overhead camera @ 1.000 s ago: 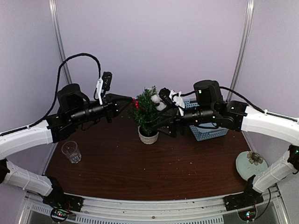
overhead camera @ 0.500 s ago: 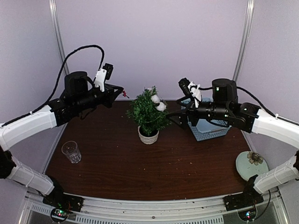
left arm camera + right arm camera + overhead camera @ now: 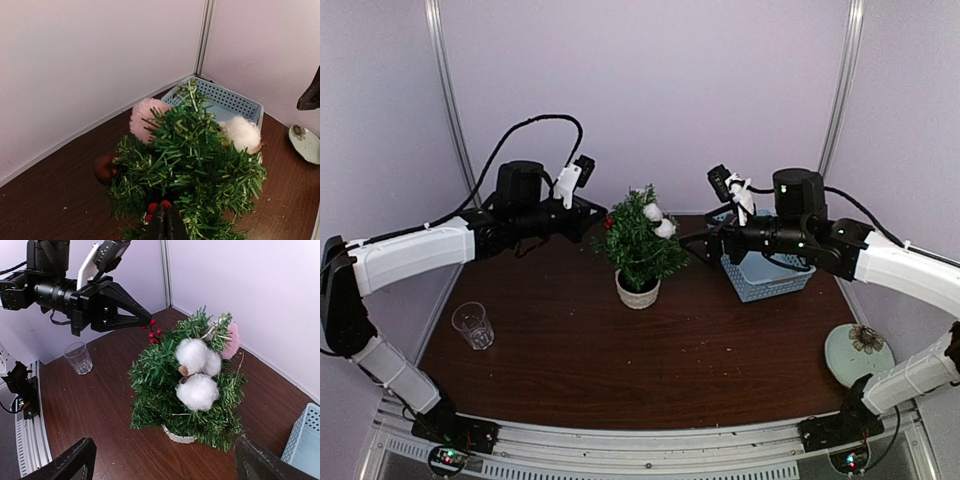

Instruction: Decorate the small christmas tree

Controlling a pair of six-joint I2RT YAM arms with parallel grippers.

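Plainly, small christmas tree (image 3: 640, 240) stands upright.

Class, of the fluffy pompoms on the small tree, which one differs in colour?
The pink pompom near the top of the small christmas tree, on its wall side; the other pompoms are white.

My left gripper (image 3: 602, 218) holds a red berry sprig (image 3: 609, 223) against the small christmas tree (image 3: 642, 252); my right gripper (image 3: 698, 250) hovers just beside it.

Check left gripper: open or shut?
Shut on the red berry sprig: the left gripper pinches its stem, fingertips together, berries poking out beside the small christmas tree.
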